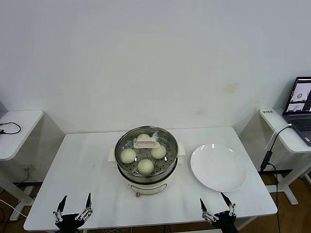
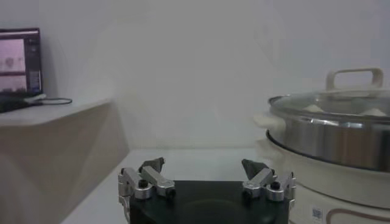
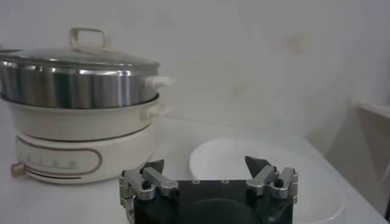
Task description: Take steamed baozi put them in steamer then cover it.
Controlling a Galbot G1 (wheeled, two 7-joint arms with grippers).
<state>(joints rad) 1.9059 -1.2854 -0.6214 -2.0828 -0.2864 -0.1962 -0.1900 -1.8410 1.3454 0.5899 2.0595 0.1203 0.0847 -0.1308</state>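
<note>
The steamer point(image 1: 146, 177), a shiny steel pot on a cream-white base, stands at the middle of the white table. Several white baozi point(image 1: 128, 155) lie on its perforated tray. The clear glass cover with its cream handle point(image 1: 146, 143) sits on the pot. My left gripper point(image 1: 75, 206) is open and empty at the table's front left edge, apart from the steamer. My right gripper point(image 1: 217, 206) is open and empty at the front right edge. The steamer shows in the left wrist view point(image 2: 329, 137) and the right wrist view point(image 3: 79, 91), cover on.
An empty white plate point(image 1: 218, 167) lies right of the steamer; it also shows in the right wrist view point(image 3: 292, 170). A side table point(image 1: 14, 131) with a cable stands at the left. A side desk point(image 1: 286, 131) with a laptop point(image 1: 300, 104) stands at the right.
</note>
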